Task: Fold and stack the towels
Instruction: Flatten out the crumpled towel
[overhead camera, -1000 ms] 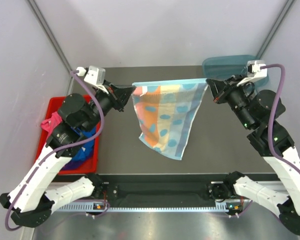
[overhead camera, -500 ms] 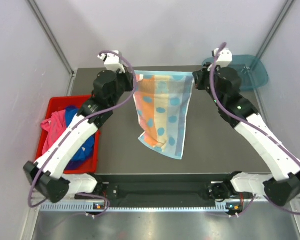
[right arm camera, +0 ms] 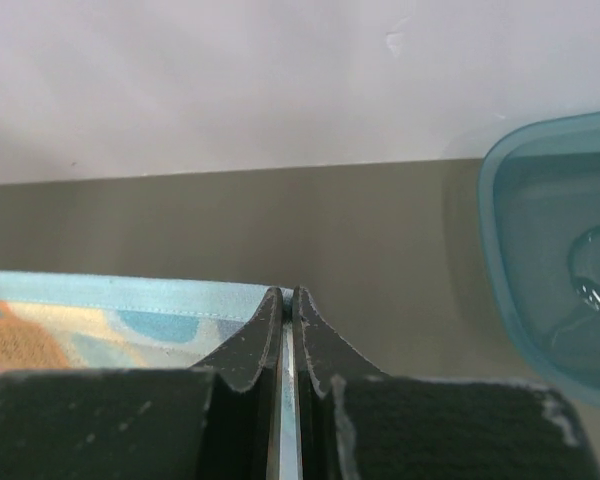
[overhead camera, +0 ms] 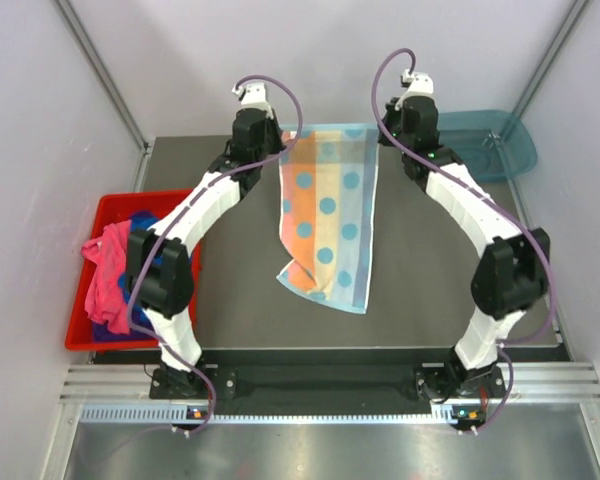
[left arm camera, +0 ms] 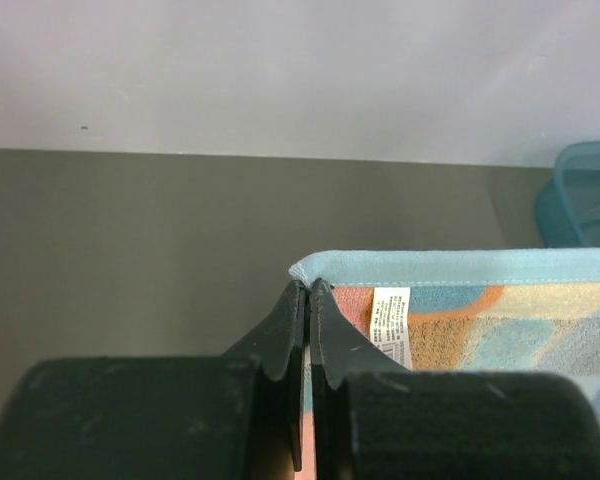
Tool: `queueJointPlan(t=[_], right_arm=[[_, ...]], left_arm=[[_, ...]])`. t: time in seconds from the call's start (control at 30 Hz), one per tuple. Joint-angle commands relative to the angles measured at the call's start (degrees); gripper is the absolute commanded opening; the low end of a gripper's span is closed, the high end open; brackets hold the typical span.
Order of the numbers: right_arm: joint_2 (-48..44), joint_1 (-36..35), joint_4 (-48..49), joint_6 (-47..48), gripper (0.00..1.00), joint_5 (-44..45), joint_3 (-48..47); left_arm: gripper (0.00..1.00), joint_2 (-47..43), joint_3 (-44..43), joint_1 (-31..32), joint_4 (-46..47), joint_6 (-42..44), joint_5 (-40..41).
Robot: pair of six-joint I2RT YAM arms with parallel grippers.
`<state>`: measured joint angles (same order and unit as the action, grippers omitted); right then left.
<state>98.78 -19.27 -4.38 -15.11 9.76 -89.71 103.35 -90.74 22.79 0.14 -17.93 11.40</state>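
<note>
A pastel striped towel with blue dots (overhead camera: 328, 215) stretches from the back of the table toward the front, its near end crumpled on the surface. My left gripper (overhead camera: 285, 138) is shut on its far left corner (left arm camera: 315, 270), where a white care label (left arm camera: 391, 320) shows. My right gripper (overhead camera: 376, 134) is shut on the far right corner (right arm camera: 270, 292). Both arms reach far back. More towels, pink (overhead camera: 102, 270) and royal blue (overhead camera: 130, 285), lie heaped in the red bin (overhead camera: 115, 205) at the left.
A teal plastic tray (overhead camera: 485, 145) sits at the back right corner, also seen beside the right fingers as the teal tray (right arm camera: 550, 255). White walls close the back and sides. The dark table top (overhead camera: 430, 270) lies bare around the towel.
Both arms have swung from the table's sides to the far back and drawn closer together, carrying the towel's top edge backward. The towel now lies longer and narrower.
</note>
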Motion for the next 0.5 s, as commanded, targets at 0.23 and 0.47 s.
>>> queueJointPlan(t=[0.23, 0.47], right_arm=[[19.2, 4.9, 2.3, 2.4, 0.0, 1.4, -24.5], [27.8, 6.5, 0.5, 2.7, 0.0, 0.6, -34.4]], left_arm=[[0.0, 13.7, -16.6, -4.0, 6.7, 4.2, 4.2], [0.0, 20.3, -22.6, -6.3, 7.1, 3.3, 1.8]])
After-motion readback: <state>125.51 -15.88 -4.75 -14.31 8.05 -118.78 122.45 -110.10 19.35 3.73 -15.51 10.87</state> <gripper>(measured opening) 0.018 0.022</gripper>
